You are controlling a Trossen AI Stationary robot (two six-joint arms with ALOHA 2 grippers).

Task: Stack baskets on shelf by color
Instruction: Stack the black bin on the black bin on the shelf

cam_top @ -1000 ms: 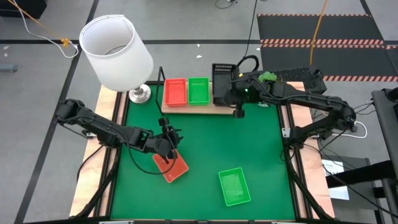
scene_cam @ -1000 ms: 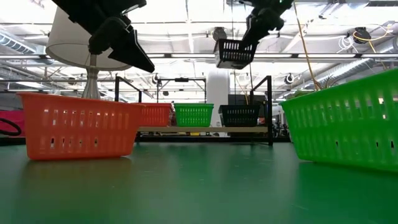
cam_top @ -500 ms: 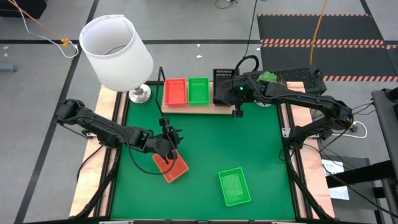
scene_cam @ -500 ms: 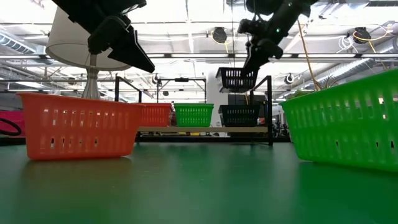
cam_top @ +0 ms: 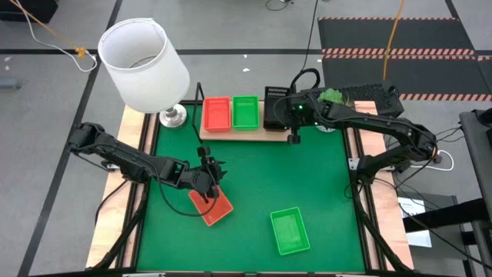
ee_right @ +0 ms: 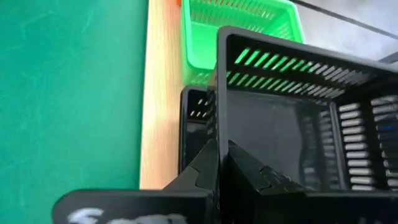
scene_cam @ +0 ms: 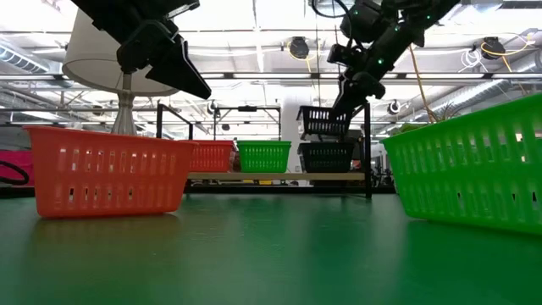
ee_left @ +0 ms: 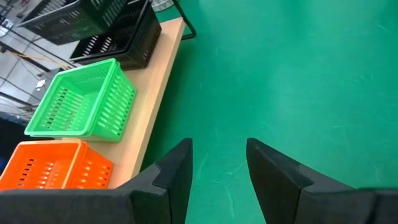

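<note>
With the right gripper (scene_cam: 345,100) clamped on the black basket's (scene_cam: 322,121) wall just above the black shelf basket (scene_cam: 327,156), nesting cleanly probably needs rims squared before descent.

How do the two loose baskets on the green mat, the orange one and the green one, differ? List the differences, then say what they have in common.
Colour: the orange basket is orange-red, the green basket bright green.
Place: in the high view the orange basket lies toward the left side of the mat, the green basket farther right and nearer the front edge.
Company: the open left gripper hangs beside the orange basket; no gripper is near the green basket.
Both are shallow rectangular mesh trays, upright, off the shelf.
</note>
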